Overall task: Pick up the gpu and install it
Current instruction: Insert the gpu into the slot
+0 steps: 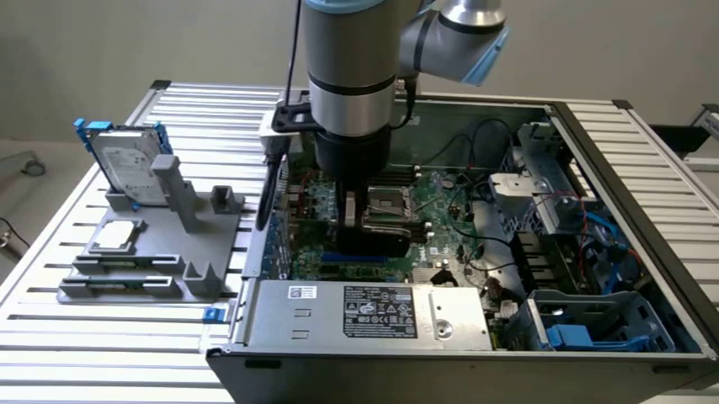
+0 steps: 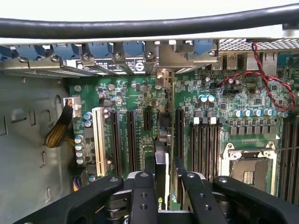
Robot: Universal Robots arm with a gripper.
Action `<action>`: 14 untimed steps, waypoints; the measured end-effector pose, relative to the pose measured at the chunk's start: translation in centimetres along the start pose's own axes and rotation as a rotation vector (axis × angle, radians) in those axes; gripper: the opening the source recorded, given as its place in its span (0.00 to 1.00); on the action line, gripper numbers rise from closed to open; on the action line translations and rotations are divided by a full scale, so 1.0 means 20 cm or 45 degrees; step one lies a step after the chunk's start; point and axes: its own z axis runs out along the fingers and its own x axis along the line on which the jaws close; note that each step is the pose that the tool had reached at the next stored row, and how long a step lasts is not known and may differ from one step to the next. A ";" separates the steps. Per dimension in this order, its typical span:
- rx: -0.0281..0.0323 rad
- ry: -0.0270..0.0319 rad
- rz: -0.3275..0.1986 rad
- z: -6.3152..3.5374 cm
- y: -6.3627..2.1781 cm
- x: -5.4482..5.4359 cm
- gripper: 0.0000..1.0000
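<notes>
1. While hanging low inside the open computer case (image 1: 629, 160), grips the graphics card (image 2: 161, 189) with the tool (image 2: 163, 169), fingers (image 2: 143, 186) pressed against both flat faces.
2. Holds the card upright and edge-on above the long black slots (image 2: 131, 140) of the green circuit board (image 2: 219, 93); cannot tell whether touching a slot.
3. Near the card: a white slot (image 2: 98, 140) on one side, the metal processor socket (image 2: 250, 170) on the other.
4. Against the case wall nearest the exterior camera: silver power supply (image 1: 371, 310).
5. On the counter (image 1: 67, 337), at the exterior view's left, right beside the case: grey rack (image 1: 146, 261) carrying an upright hard drive (image 1: 126, 160).
</notes>
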 end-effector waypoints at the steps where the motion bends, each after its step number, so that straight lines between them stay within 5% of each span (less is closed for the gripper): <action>1: -0.0006 -0.0001 -0.004 0.004 0.000 0.00 0.27; 14: -0.0100 -0.0005 -0.042 0.042 0.002 0.00 0.27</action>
